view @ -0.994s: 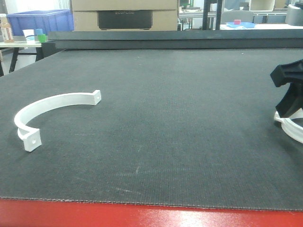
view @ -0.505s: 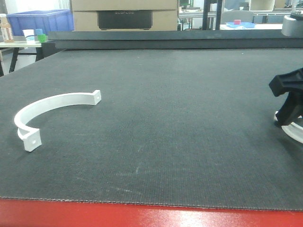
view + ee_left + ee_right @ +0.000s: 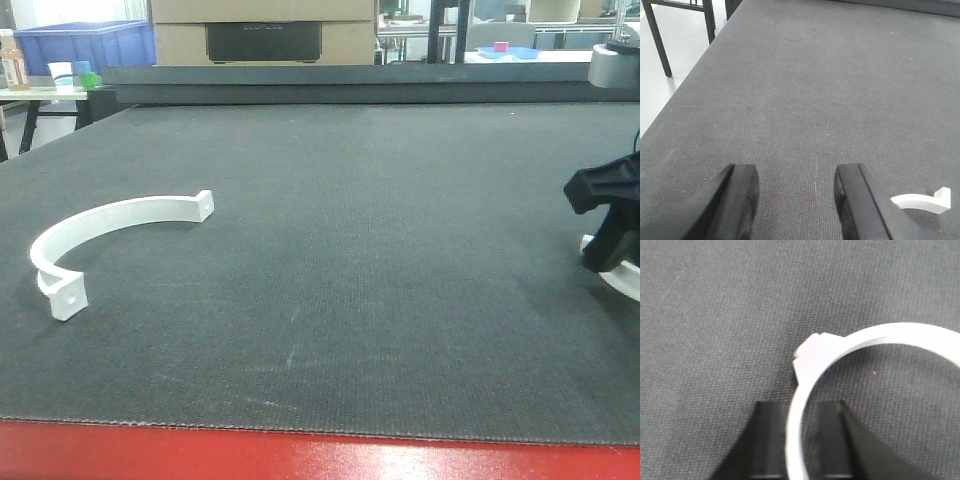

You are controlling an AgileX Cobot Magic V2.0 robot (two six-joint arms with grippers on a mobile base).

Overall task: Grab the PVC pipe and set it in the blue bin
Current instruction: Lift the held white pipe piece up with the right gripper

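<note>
Two white curved PVC pipe pieces lie on the dark mat. One PVC pipe [image 3: 100,215] rests at the left; its end [image 3: 920,201] shows beside my left gripper [image 3: 796,172], which hovers open over bare mat. The other PVC pipe [image 3: 625,280] [image 3: 815,360] is at the right edge, its band running between the fingers of my right gripper [image 3: 610,250] [image 3: 800,407], which is not yet shut on it. The blue bin [image 3: 85,45] stands far back left, off the mat.
The dark mat [image 3: 350,200] has a red front edge [image 3: 300,455]. A side table with a bottle and cups [image 3: 60,75] is at the back left, beside a beige cabinet [image 3: 265,30]. The mat's left edge drops to the floor [image 3: 670,60].
The right gripper has shifted slightly left and lower over the right pipe piece. The left pipe piece has not moved.
</note>
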